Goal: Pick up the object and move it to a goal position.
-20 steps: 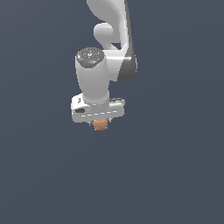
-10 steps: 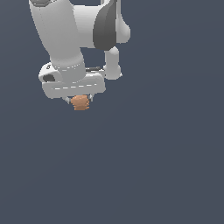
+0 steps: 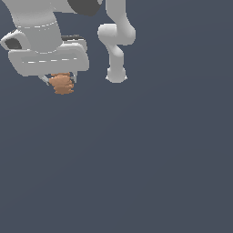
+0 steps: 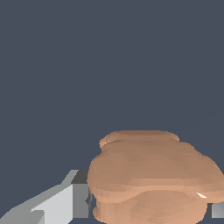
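Observation:
The object point(image 3: 62, 84) is a small orange-tan lumpy chunk with ridged sides. It hangs under the white gripper point(image 3: 59, 81) at the upper part of the exterior view's left. The gripper is shut on it, with short fingers on both sides. In the wrist view the object point(image 4: 151, 177) fills the lower middle, pressed between a grey finger point(image 4: 74, 199) and the edge of the other finger point(image 4: 217, 210). The object is held up off the dark surface.
The arm's white links and base point(image 3: 116, 75) stand behind the gripper, toward the exterior view's middle top. The plain dark grey-blue ground point(image 3: 150, 164) spreads over everything else in view.
The gripper, with the object in it, has moved toward the exterior view's left and up, and looms larger in the picture. The object stays held.

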You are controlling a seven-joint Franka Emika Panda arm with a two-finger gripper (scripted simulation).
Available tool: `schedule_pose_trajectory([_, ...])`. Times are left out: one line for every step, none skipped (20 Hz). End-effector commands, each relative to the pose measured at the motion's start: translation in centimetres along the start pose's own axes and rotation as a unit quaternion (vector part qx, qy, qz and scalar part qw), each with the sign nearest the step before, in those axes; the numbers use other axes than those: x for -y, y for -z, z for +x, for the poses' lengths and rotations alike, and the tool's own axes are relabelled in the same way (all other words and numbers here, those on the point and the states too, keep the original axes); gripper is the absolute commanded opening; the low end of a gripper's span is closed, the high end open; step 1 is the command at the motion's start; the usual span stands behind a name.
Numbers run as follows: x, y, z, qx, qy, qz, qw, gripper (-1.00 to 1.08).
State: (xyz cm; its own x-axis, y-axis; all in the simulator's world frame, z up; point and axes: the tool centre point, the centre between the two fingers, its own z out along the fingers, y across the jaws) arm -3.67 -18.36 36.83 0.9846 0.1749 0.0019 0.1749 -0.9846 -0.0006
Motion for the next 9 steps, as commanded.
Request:
schedule_pose_trajectory([-0.8, 1.3, -0.6, 0.001, 0.001, 0.000, 1.0000, -1.00])
schedule_pose_trajectory([-1.1, 1.6, -0.7, 0.001, 0.001, 0.000, 1.0000, -1.00])
schedule_pose_trajectory([-1.3, 2.0, -0.8, 0.001, 0.001, 0.000, 1.0000, -1.00])
schedule_pose_trajectory([-1.5, 2.2, -0.9, 0.001, 0.001, 0.000, 1.0000, -1.00])
schedule_pose_trajectory([-1.7, 2.4, -1.0, 0.001, 0.001, 0.000, 1.0000, -1.00])
schedule_pose_trajectory([-1.8, 2.6, -1.0, 0.001, 0.001, 0.000, 1.0000, -1.00])
schedule_pose_trajectory([-1.9, 2.7, -1.0, 0.001, 0.001, 0.000, 1.0000, -1.00])
schedule_pose_trajectory([-1.9, 2.7, -1.0, 0.001, 0.001, 0.000, 1.0000, -1.00])
schedule_pose_trajectory([-1.9, 2.7, -1.0, 0.001, 0.001, 0.000, 1.0000, -1.00])
